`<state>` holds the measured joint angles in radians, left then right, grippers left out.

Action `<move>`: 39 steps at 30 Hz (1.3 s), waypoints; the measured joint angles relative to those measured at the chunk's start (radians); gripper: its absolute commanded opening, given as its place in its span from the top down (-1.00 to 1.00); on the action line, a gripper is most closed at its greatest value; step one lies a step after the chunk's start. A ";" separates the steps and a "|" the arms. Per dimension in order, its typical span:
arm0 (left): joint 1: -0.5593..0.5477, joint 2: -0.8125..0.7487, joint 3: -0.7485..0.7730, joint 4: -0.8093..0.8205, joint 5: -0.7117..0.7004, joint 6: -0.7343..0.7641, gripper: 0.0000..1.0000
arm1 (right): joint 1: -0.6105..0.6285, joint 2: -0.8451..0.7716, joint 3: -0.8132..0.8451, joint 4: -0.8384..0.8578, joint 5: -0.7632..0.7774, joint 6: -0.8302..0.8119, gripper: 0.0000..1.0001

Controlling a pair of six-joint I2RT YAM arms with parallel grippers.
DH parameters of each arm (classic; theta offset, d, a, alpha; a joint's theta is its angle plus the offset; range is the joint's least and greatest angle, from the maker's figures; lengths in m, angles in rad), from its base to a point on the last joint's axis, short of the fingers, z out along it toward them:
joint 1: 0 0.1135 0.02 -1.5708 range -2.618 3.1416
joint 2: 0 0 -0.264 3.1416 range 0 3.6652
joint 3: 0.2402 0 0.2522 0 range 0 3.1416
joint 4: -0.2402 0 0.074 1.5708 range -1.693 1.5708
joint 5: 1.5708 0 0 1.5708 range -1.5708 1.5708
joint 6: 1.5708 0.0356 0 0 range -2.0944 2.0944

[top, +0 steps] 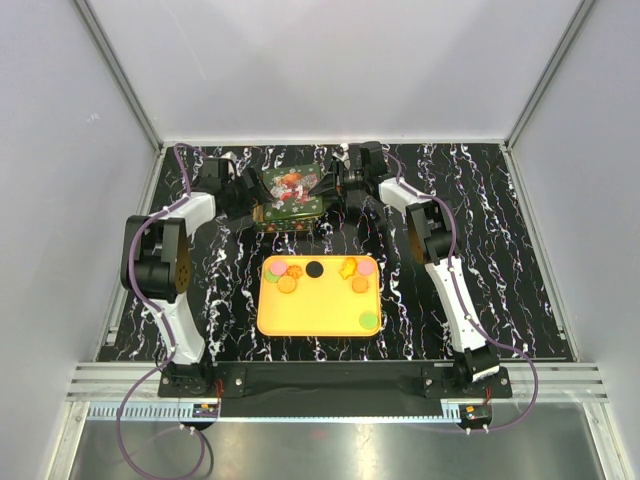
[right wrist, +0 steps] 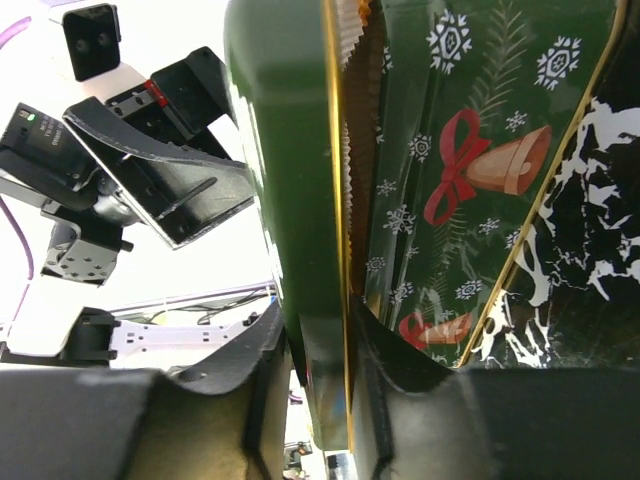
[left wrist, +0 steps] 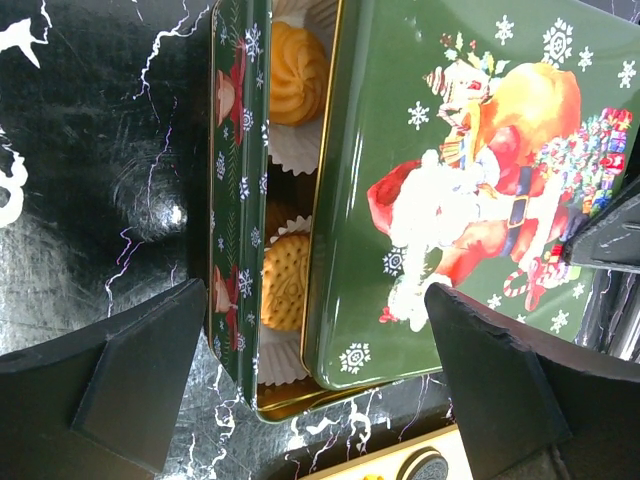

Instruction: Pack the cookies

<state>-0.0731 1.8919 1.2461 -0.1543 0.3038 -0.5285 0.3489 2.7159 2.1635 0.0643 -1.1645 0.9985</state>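
Observation:
The cookies (top: 313, 268), small flat pieces in orange, pink, green, black and yellow, lie on a yellow tray (top: 318, 318) in the middle. Behind the tray stands a green Christmas tin (top: 288, 215). Its Santa lid (left wrist: 470, 150) sits tilted and shifted off the base (left wrist: 228, 200). My right gripper (right wrist: 318, 320) is shut on the lid's edge (right wrist: 290, 200) at the tin's right. At the tin's left end my left gripper (left wrist: 315, 390) hangs open, with nothing between its fingers. Baked pieces in white paper cups (left wrist: 285, 280) show in the uncovered strip.
The yellow tray's far edge, with a black cookie (left wrist: 428, 468) on it, lies just in front of the tin. Grey walls enclose the black marbled table (top: 500, 250) at the back and on both sides. Both arm bases stand at the near edge.

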 measured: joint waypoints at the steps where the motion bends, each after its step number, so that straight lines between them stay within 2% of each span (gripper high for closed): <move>1: 0.000 0.002 0.002 0.000 0.002 0.000 -0.97 | 0.000 0.000 0.000 0.000 0.000 0.005 0.29; 14: 0.000 0.024 0.011 0.037 0.023 -0.031 -0.97 | 0.000 0.011 0.002 0.054 -0.008 0.069 0.22; 22: 0.000 0.024 0.018 0.041 0.026 -0.031 -0.97 | 0.000 0.012 0.004 0.050 -0.006 0.071 0.26; 25: 0.000 0.024 0.018 0.041 0.026 -0.031 -0.97 | 0.000 0.013 0.009 0.032 -0.002 0.067 0.28; 29: 0.000 0.024 0.018 0.041 0.026 -0.031 -0.97 | 0.000 0.014 0.028 -0.021 0.003 0.032 0.16; 39: 0.000 0.024 0.028 0.037 0.026 -0.031 -0.97 | 0.000 -0.008 0.057 -0.168 0.042 -0.093 0.11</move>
<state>-0.0731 1.9160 1.2743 -0.1173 0.3298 -0.5591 0.3485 2.7083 2.2204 -0.1040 -1.1221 0.9058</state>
